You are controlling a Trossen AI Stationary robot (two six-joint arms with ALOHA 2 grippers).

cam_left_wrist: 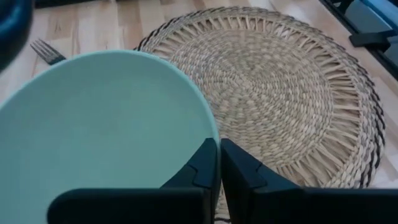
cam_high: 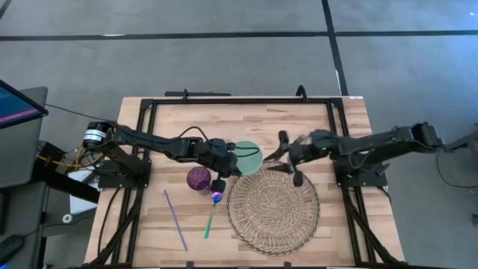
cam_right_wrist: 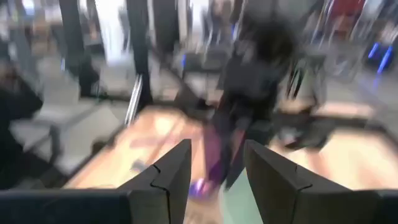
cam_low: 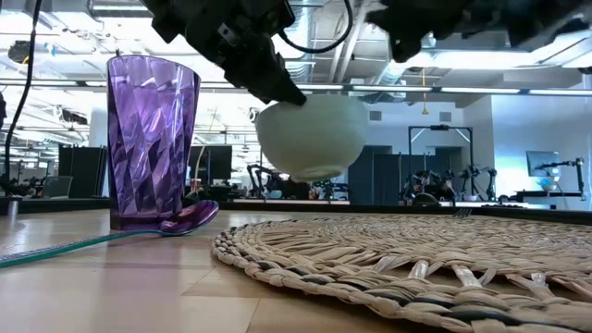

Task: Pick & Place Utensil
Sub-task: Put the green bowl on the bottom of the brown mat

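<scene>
My left gripper [cam_high: 226, 161] is shut on a pale green bowl [cam_high: 248, 158], which the low view shows lifted above the table [cam_low: 310, 134]. The bowl hangs between a purple faceted cup [cam_high: 199, 179] and a round woven mat [cam_high: 272, 211]. A spoon with a purple bowl and a green handle [cam_high: 212, 215] lies flat in front of the cup. A dark fork [cam_left_wrist: 46, 51] lies on the wood beyond the bowl, beside the mat. My right gripper [cam_right_wrist: 217, 177] is open and holds nothing. It hovers just right of the bowl [cam_high: 285, 153], above the mat's far edge. My left gripper pinches the bowl's rim [cam_left_wrist: 214, 140], with one finger inside the bowl and one outside. The fingers [cam_low: 268, 83] come down at a slant from the table's left side. The bowl is lifted clear and hangs tilted below them.
A thin purple stick [cam_high: 175, 219] lies on the wood toward the near left corner. A black frame [cam_high: 239, 101] runs along the table's edges. Bare wood shows left of the cup and along the far side. A monitor [cam_high: 19, 104] stands off the left edge.
</scene>
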